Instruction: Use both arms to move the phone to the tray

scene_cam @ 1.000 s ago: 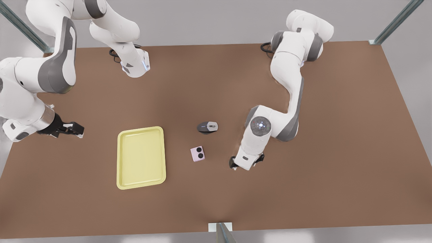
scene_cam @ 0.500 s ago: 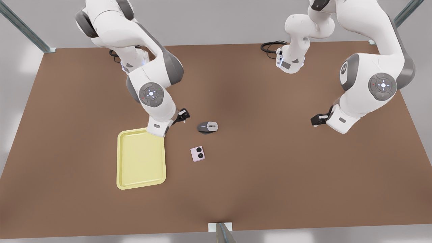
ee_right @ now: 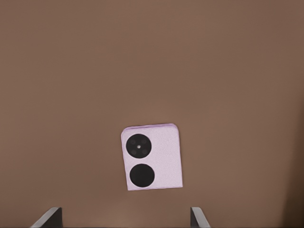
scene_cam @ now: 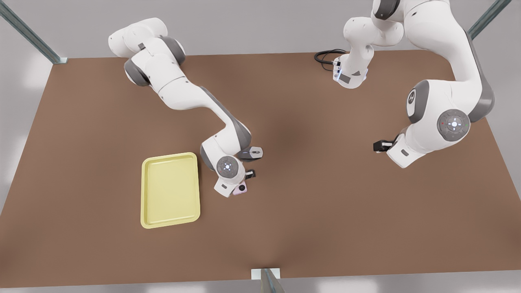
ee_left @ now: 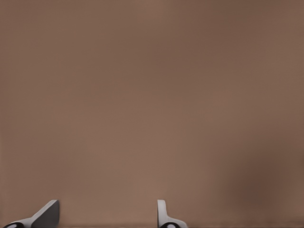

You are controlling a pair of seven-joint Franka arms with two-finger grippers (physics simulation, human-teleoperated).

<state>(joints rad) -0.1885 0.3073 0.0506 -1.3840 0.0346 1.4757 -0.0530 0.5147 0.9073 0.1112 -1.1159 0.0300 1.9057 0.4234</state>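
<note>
The pale pink phone (ee_right: 152, 156) lies flat on the brown table, its two black camera circles facing up. My right gripper (ee_right: 123, 218) hangs directly above it, open, with a fingertip (ee_right: 50, 216) at each side of the phone and clear of it. In the front view this gripper (scene_cam: 233, 185) covers most of the phone (scene_cam: 242, 189), just right of the yellow tray (scene_cam: 170, 223), which holds nothing. My left gripper (scene_cam: 380, 145) waits far off at the front view's right, open over bare table (ee_left: 104, 216).
A grey computer mouse (scene_cam: 254, 153) sits just behind the phone, close to the right arm's elbow. A black cable (scene_cam: 325, 55) coils at the far table edge. A metal post (scene_cam: 266, 278) stands at the near edge.
The right arm swung from the far left, past the tray's far corner, to above the phone. The left arm pulled back from beside the phone to the front view's right.
</note>
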